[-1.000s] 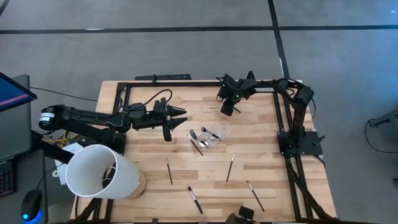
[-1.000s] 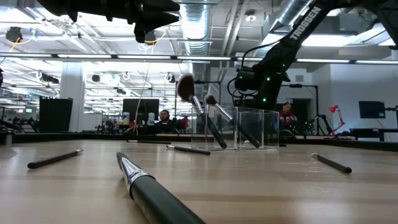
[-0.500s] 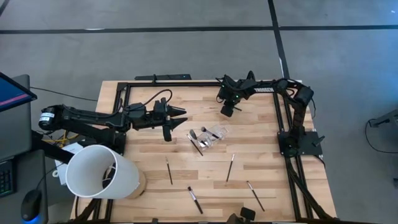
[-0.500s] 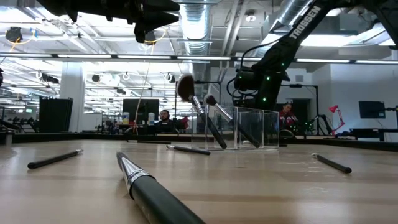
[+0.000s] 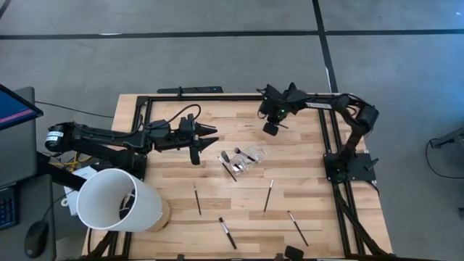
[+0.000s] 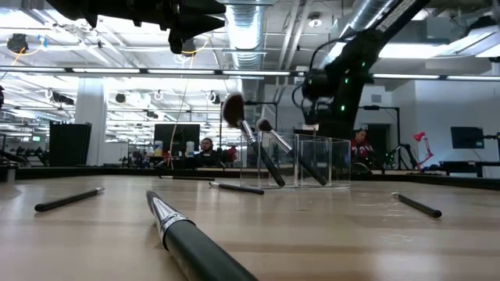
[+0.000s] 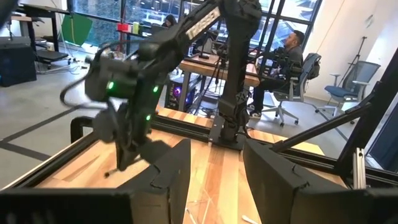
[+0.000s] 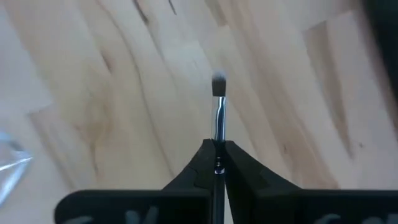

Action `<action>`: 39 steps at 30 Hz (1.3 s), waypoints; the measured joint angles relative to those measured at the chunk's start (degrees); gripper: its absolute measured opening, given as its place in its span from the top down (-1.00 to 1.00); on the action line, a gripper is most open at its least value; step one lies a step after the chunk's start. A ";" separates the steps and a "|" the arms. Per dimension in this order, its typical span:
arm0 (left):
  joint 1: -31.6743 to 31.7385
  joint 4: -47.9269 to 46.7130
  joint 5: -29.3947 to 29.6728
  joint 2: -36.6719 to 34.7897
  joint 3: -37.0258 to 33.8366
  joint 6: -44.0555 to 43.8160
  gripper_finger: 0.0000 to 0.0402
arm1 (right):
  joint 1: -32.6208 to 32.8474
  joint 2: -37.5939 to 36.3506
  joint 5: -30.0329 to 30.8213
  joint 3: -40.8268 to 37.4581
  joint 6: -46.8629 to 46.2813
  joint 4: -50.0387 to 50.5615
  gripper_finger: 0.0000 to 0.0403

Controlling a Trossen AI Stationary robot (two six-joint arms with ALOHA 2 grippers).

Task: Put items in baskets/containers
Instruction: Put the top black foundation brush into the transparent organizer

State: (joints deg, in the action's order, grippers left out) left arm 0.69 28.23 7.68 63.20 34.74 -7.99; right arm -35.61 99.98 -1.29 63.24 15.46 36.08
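A small clear box [image 5: 245, 159] stands mid-table with a few brushes leaning in it, and it also shows in the low view [image 6: 314, 161]. Several dark brushes lie flat on the near half of the table, for instance one [image 5: 196, 198] and another [image 5: 268, 194]. My right gripper [image 5: 270, 127] hangs above the far side of the table, beyond the box, shut on a thin brush [image 8: 218, 106] with a silver ferrule and a dark tip. My left gripper [image 5: 206, 139] is open and empty, in the air left of the box; it also shows in the left wrist view [image 7: 214, 180]. My right gripper pinches the brush's handle [image 8: 217, 147], just behind the silver ferrule, between its two fingertips. The brush runs across the fingers and sticks out past them, bristle end first, to the side. It is lifted clear of the wood.
A large white cylinder [image 5: 116, 199] stands at the near left corner. A black frame [image 5: 232, 96] runs along the far and right edges of the table. A thick brush [image 6: 195, 246] lies close to the low camera. People sit in the room beyond.
My right gripper has shut on the brush, risen with it and shifted a little toward the table's right edge. The box and the loose brushes have stayed where they were.
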 joint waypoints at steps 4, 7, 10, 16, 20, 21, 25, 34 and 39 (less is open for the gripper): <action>0.00 -0.02 -0.01 0.00 0.00 0.00 0.28 | 0.49 -4.78 -0.30 0.00 -0.84 1.08 0.91; 0.00 -0.32 -0.01 0.00 0.00 -0.02 0.28 | 1.01 -8.38 -0.79 0.00 -2.15 1.61 0.93; 0.00 -0.61 0.00 0.00 0.00 -0.02 0.28 | 2.08 -12.77 -4.21 0.02 -3.76 0.23 0.96; 0.00 -1.28 0.00 0.00 0.00 -0.02 0.28 | 8.82 -21.23 -7.81 -1.47 -8.34 -7.75 0.95; 0.00 -1.29 -0.01 0.00 0.00 -0.02 0.28 | 15.55 -26.68 -7.77 -7.40 -13.25 -18.70 0.93; 0.00 -1.29 0.00 0.00 0.00 -0.02 0.28 | 17.37 -27.95 -7.77 -9.16 -14.54 -22.24 0.94; 0.00 -1.27 0.00 0.00 0.00 -0.02 0.28 | 23.87 -31.27 -6.49 -16.47 -19.28 -36.96 0.94; 0.00 -1.23 0.00 0.00 0.00 -1.12 0.28 | 34.59 -25.57 4.19 -24.87 -21.46 -57.44 0.94; 0.00 -1.20 0.01 0.00 0.00 -1.14 0.28 | 36.71 -18.15 8.42 -25.16 -21.52 -63.29 0.94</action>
State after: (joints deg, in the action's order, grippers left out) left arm 0.69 27.03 7.69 63.20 34.74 -9.13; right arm 1.10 81.83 7.13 38.09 -6.06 -27.21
